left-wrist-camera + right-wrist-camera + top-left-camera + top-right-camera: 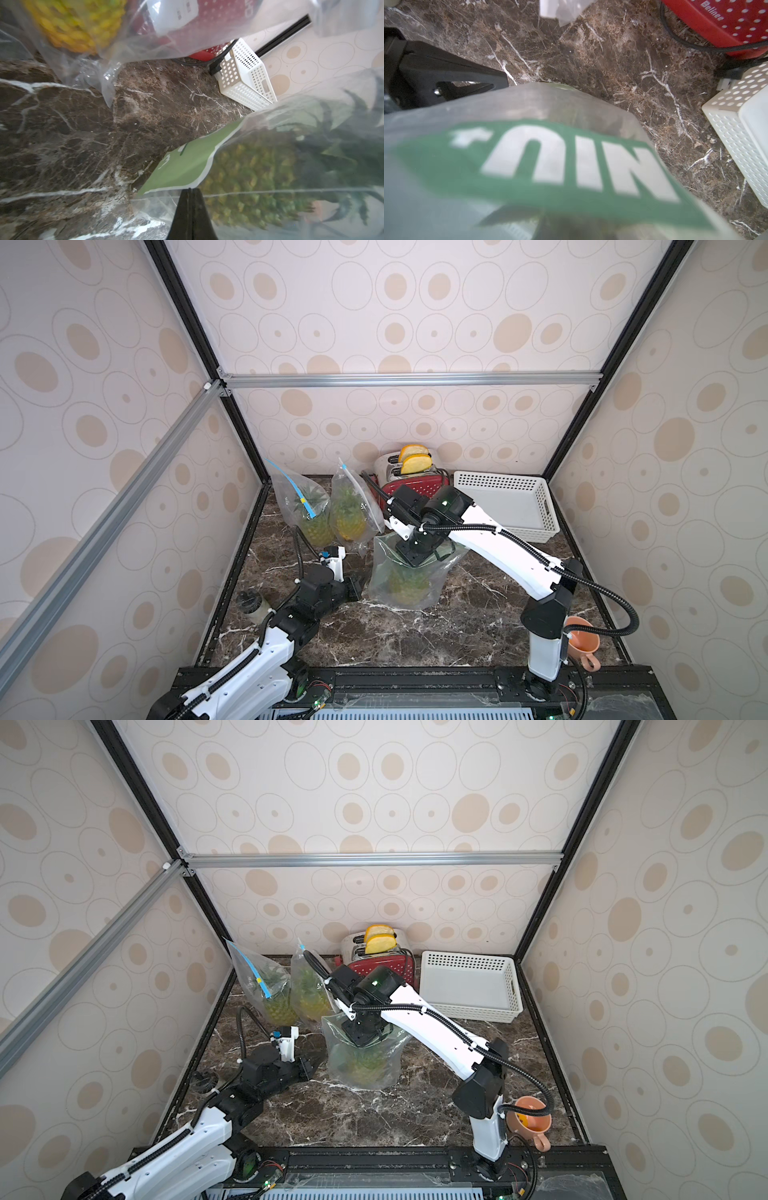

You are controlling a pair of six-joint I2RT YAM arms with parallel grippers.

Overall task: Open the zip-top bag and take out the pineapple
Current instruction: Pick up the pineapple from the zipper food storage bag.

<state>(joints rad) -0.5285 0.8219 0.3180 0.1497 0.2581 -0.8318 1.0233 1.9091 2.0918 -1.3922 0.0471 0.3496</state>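
Clear plastic film makes up the zip-top bag, which stands upright on the dark brown marble tabletop, in front of the red toaster on the side nearer the robot's base. The yellow-green pineapple sits inside it, its body low in the bag and its leafy crown above (both seen only through the film). A green printed label with white letters lies across the bag's wall.

The right gripper hangs at the bag's top, between the toaster and the pineapple. In the right wrist view the labelled film fills the foreground and covers its fingers, so I cannot tell how far apart they stand or whether they hold anything.

The left gripper meets the bag's lower edge on the side farther from the toaster. In the left wrist view its black fingers are pressed flat together, with bag film lying around their tips; whether any film is caught between them cannot be told.

Two more clear bags, each with a pineapple inside, stand just to the left of the toaster. Two yellow toast slices stick up from its slots. A white perforated plastic basket sits just to its right. An orange cup rests well apart from the toaster, at the table's near right corner.
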